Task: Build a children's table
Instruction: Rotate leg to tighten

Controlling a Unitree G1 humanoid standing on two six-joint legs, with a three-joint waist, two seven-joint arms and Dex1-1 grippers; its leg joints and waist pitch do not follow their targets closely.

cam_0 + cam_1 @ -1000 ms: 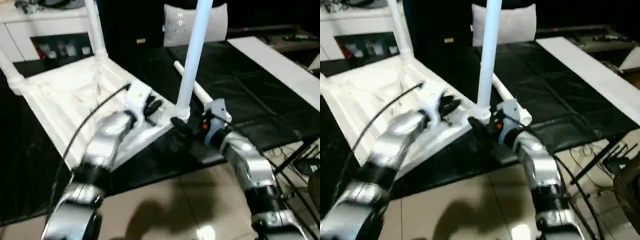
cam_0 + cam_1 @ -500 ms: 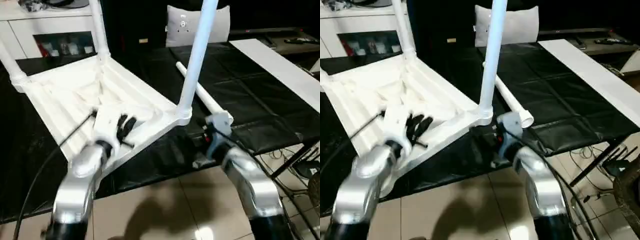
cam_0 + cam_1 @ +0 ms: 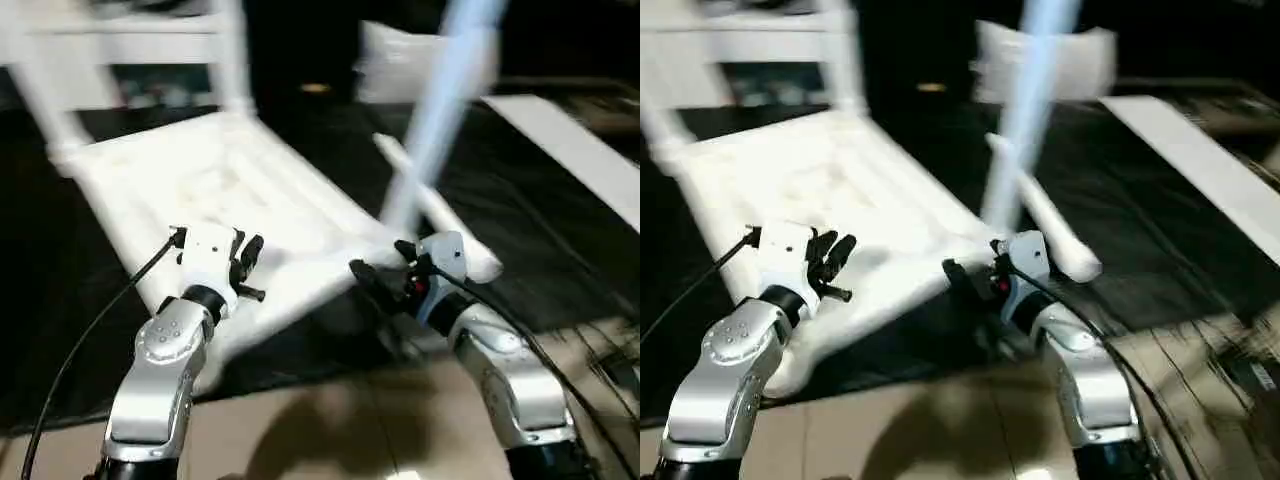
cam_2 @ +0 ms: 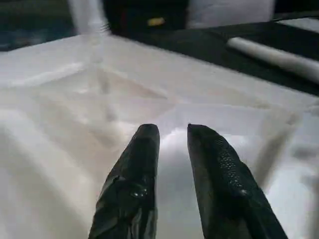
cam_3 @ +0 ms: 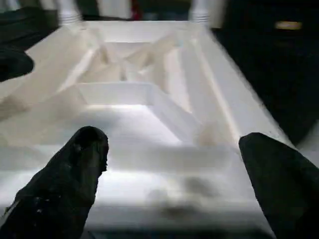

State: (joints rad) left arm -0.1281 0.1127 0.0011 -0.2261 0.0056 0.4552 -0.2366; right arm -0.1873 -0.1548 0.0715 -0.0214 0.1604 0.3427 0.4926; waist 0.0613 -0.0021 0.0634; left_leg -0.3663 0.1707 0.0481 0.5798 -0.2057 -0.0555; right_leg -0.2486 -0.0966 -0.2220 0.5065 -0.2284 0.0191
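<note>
The white children's table lies upside down on a black mat, ribbed underside facing up. Three legs stand in its corner sockets: one at the near right corner, one at the back and one at the far left. Another leg lies loose on the mat to the right. My left gripper hovers over the near rim; its fingers stand a narrow gap apart with nothing between them. My right gripper is wide open just in front of the near right corner, facing the table's edge.
A white pillow sits behind the table. A long white board runs along the mat's right side. A white cabinet stands at the back left. Tiled floor lies between me and the mat.
The left gripper has pulled back from the near right corner socket, leftward along the near rim. The right gripper stays open by that corner. The camera has shifted.
</note>
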